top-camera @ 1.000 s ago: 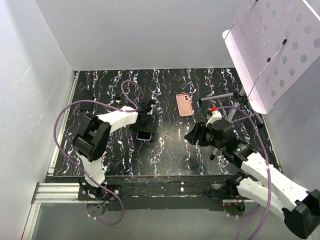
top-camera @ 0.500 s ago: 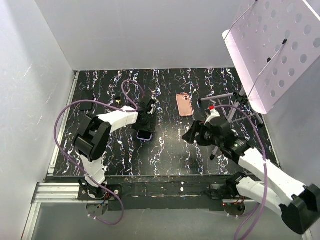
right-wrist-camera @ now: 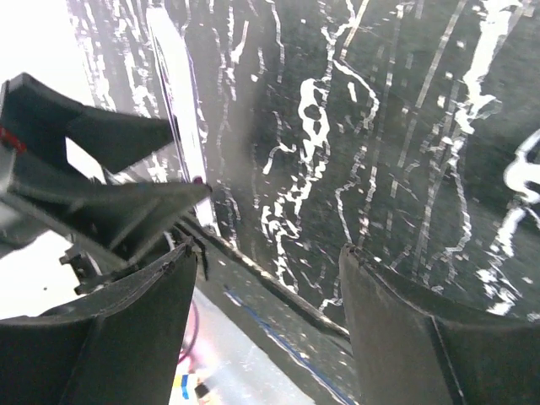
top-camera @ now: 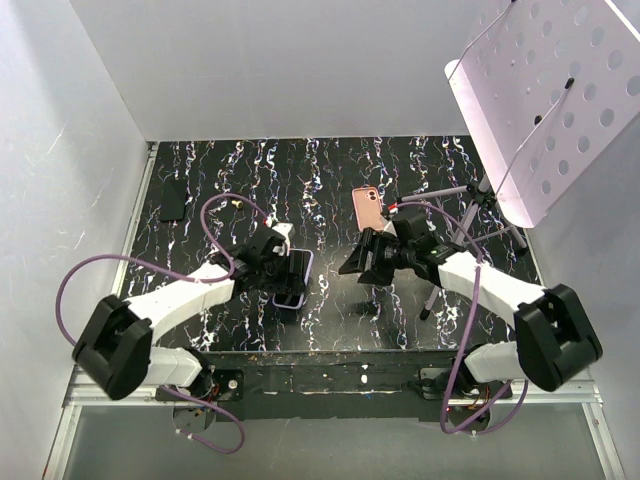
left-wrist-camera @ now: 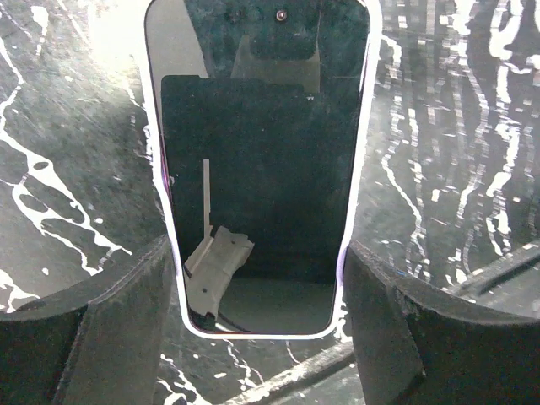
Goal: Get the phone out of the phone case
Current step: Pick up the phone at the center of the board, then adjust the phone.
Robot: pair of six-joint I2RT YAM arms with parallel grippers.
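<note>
**A:** Top view. What changed?

**B:** Both arms. The left arm has dropped from its elbow-up fold to a low reach along the near edge. The left gripper (top-camera: 278,268) stays on the phone (top-camera: 292,276), which now sits slightly further toward 6 o'clock. The right arm has swung in from 4 o'clock, and the right gripper (top-camera: 358,262) is now near the phone's 3 o'clock, not touching. I'd judge this is set-up for a two-handed peel.

**A:** Left wrist view?

**B:** Dark screen up, the phone case (left-wrist-camera: 253,335) still rimming it. The fingers (left-wrist-camera: 126,329) press both long edges and look clamped.

**A:** Right wrist view?

**B:** Fingers (right-wrist-camera: 126,337) apart, nothing between them, only the marbled table (right-wrist-camera: 405,126) below. The gripper tilts toward 9 o'clock.
</note>
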